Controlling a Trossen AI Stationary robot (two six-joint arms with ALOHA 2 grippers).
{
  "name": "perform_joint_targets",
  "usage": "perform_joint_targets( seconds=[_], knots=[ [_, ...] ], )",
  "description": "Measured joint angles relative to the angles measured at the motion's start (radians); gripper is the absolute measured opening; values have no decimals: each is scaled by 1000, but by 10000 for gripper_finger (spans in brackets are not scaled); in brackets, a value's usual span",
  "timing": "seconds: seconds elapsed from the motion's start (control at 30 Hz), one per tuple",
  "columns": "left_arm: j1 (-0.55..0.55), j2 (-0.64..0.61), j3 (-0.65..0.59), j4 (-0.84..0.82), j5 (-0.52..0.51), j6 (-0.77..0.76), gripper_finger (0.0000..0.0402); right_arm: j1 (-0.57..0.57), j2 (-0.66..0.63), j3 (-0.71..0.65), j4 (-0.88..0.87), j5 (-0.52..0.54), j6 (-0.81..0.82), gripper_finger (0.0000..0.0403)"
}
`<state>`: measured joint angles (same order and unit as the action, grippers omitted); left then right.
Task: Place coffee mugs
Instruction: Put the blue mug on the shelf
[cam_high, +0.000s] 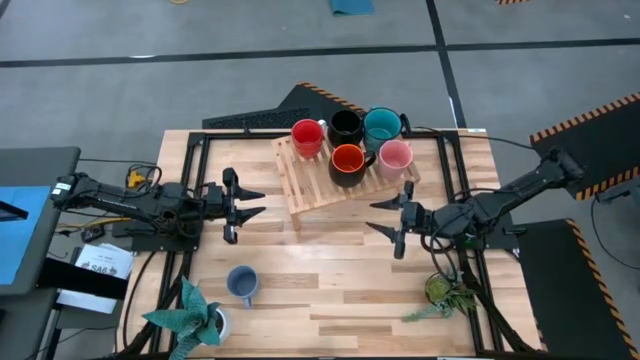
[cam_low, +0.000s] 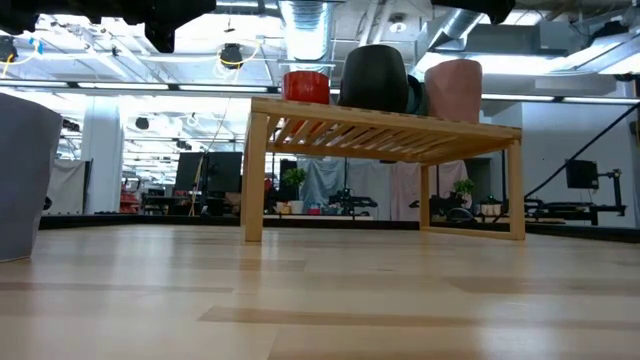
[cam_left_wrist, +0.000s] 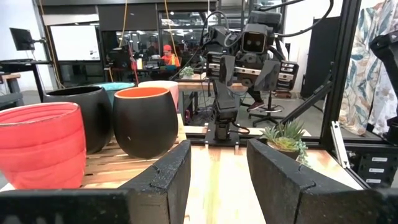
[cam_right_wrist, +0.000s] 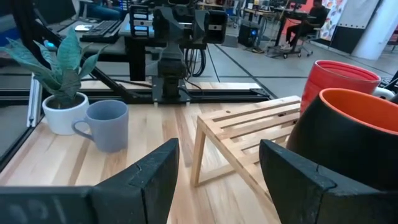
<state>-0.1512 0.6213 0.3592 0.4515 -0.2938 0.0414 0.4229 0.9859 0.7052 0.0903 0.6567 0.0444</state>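
Five of the coffee mugs stand together on a low slatted wooden rack (cam_high: 318, 180) toward the far middle of the tabletop (cam_high: 330, 270): the red mug (cam_high: 307, 137) at the rack's left end, the black mug (cam_high: 345, 126) and teal mug (cam_high: 381, 125) along the far side, the pink mug (cam_high: 395, 157) at the right end, and the mug with the orange inside (cam_high: 347, 163) (black outside, as the left wrist view shows) nearest the front, close beside the black and pink ones. The sixth, the light blue mug (cam_high: 241, 284), sits apart on the bare wood near the front left, upright, just beside a white pot with a spiky green plant (cam_high: 185, 318). A second small plant (cam_high: 440, 293) lies at the front right. The left gripper (cam_high: 250, 205) hovers left of the rack with its fingers spread and nothing between them, pointing toward the rack. The right gripper (cam_high: 388, 217) hangs just right of the rack's near corner, fingers wide apart and likewise empty, pointing left. Neither touches a mug or the rack.
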Motion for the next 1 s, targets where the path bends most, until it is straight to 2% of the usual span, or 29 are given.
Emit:
perform_joint_targets(
  seconds=[0.37,0.43,0.5,0.6,0.7,0.77,0.87,1.0],
  knots=[
    [0,0,0,-1,0,-1,144,0,0,0,0,-3,0,249],
    [0,0,0,0,6,-42,144,0,0,0,0,-3,0,249],
    [1,5,1,12,60,-101,144,0,0,0,0,-3,0,249],
    [-11,36,25,10,175,-96,144,0,0,0,0,-3,0,249],
    [-51,96,68,-16,192,-45,144,0,0,0,0,-3,0,249],
    [-86,140,110,-108,161,-16,144,0,0,0,0,-2,0,249],
    [-145,200,201,-337,95,-3,144,0,0,0,-4,-3,0,249],
    [-230,289,323,-654,56,-128,144,0,0,0,-8,-3,0,249]
  ],
)
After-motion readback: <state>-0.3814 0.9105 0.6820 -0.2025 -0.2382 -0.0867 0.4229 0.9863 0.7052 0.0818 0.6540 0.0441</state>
